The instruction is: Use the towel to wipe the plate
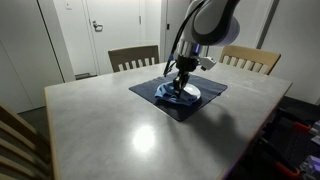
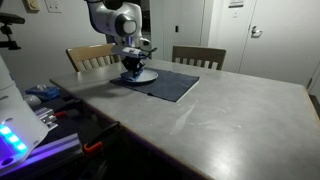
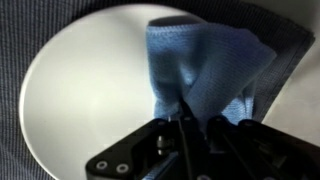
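A white plate (image 3: 85, 95) lies on a dark blue placemat (image 1: 205, 92) on the table; it shows in both exterior views (image 1: 190, 95) (image 2: 146, 75). My gripper (image 3: 196, 118) is shut on a blue towel (image 3: 205, 65), which hangs down bunched and rests on one side of the plate. In the exterior views the gripper (image 1: 181, 83) (image 2: 132, 68) points straight down over the plate, with the towel (image 1: 178, 92) pressed under it.
The grey table (image 1: 120, 125) has two wooden chairs behind it (image 1: 133, 57) (image 1: 250, 58). Another chair back (image 1: 15, 135) stands at the near corner. Cluttered equipment with blue light (image 2: 25, 125) sits beside the table.
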